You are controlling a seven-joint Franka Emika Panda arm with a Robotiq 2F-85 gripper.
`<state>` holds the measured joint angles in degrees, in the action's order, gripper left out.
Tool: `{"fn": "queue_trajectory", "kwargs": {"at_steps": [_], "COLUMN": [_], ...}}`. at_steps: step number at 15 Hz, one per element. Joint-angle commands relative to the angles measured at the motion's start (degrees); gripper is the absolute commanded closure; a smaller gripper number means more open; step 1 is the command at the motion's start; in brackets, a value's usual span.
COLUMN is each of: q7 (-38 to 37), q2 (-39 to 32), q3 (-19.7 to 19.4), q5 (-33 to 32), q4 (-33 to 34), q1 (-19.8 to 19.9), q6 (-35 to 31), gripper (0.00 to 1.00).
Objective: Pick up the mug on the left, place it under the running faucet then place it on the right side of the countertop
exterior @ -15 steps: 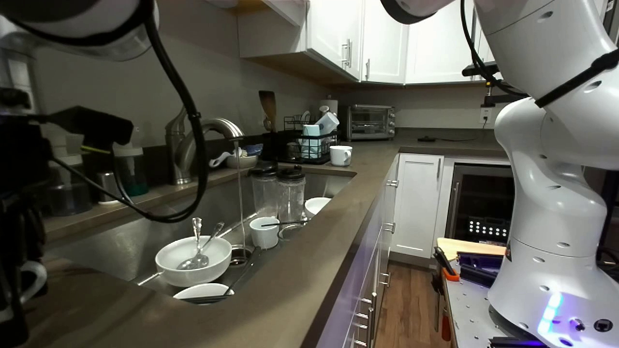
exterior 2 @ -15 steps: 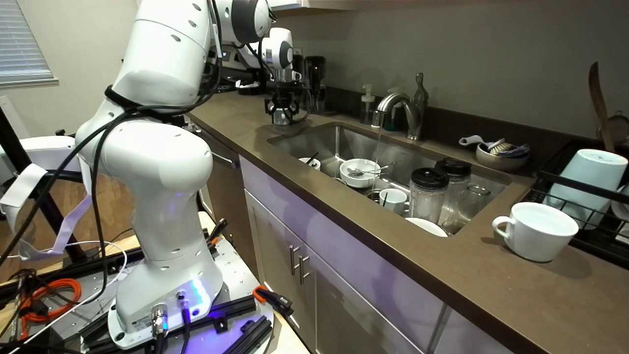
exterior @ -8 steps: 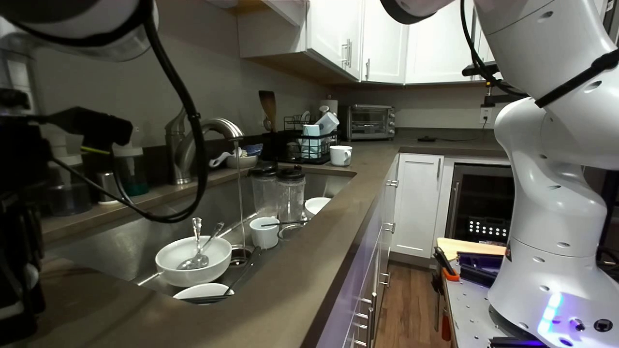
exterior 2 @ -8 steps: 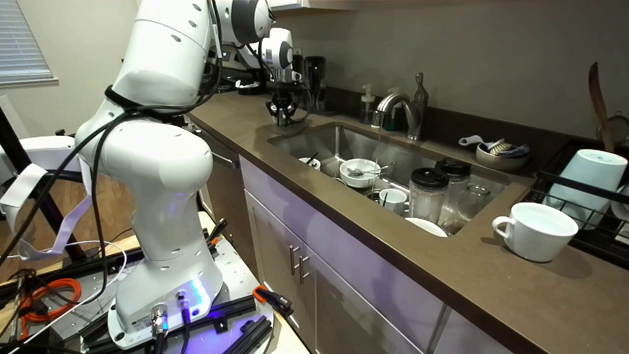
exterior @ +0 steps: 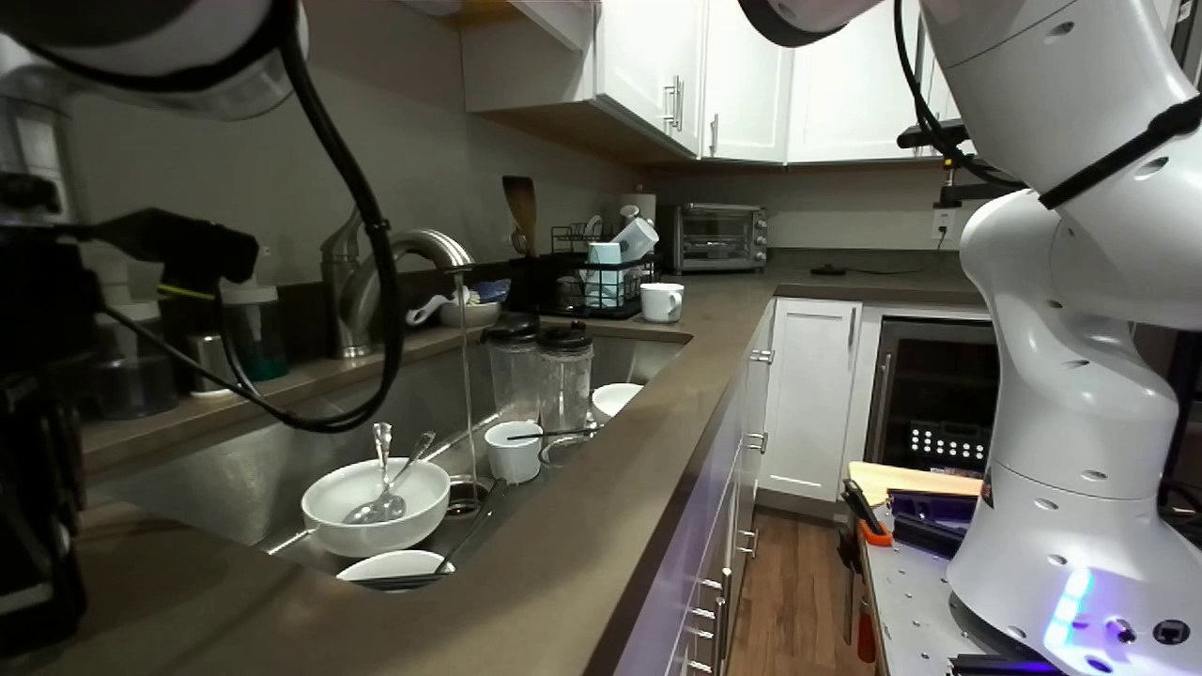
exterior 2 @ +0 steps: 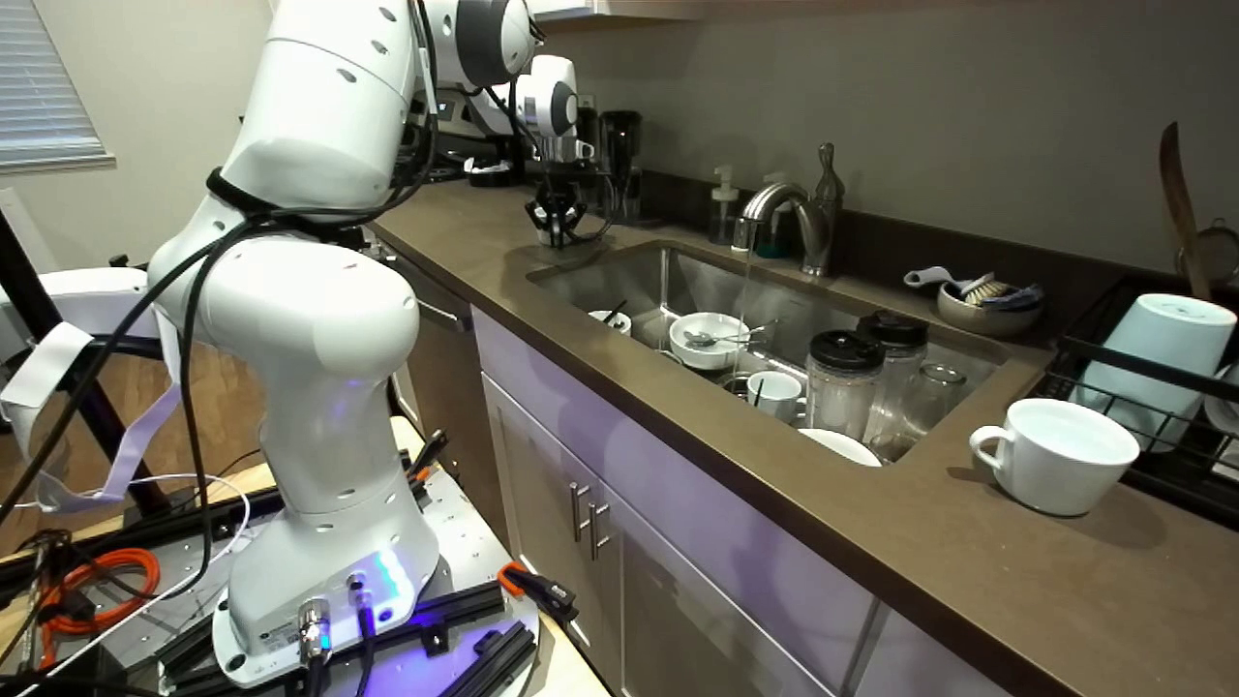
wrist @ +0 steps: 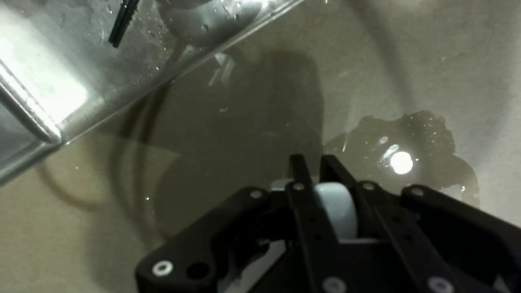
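White ceramic, a narrow piece of the mug (wrist: 338, 207), fills the slot of the black gripper (wrist: 314, 162); its fingers stand close together along it, which I read as a pinch. Handle or wall: cannot tell, most of the mug being hidden. Location: left part of the countertop (exterior 2: 465, 225), just beside the steel sink (exterior 2: 702, 281); whether its base touches the surface, too small to judge.

Step in hand, by my reading: securing the grip for the lift. Advice: test with a slight raise first, since glossy ceramic near that wet patch (wrist: 431, 150) may be slick and could swivel. Then straight up, and across level to the water stream (exterior: 467, 376) below the faucet (exterior 2: 816, 232), passing well above the white bowl (exterior: 376, 538) of spoons (exterior: 387, 508).
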<state>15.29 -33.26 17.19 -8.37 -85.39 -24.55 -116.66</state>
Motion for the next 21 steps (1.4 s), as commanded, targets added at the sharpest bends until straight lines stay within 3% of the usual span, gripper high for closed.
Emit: {"fn": "queue_trajectory", "kwargs": {"at_steps": [1,6,7,9,13,14,21], "q7": [0.0,-0.6,-0.4,-0.1,0.0,0.0,-1.6], "q2": [0.0,0.8,0.9,0.7,0.7,0.7,2.4], "q3": [-0.5,-0.7,-0.7,-0.6,-0.6,-0.6,-0.7], "q5": [-1.1,-1.8,-1.8,-1.8,-2.0,-2.1,-2.7], "q4": [1.6,1.7,1.7,1.7,1.9,1.9,0.7], "q1": [-0.4,-1.0,-0.9,-0.9,-0.9,-1.0,-1.8], "q6": [1.9,2.7,2.6,2.2,2.4,2.5,4.8], "gripper": [0.58,0.27,0.72,0.69,0.96,0.98,0.95]}}
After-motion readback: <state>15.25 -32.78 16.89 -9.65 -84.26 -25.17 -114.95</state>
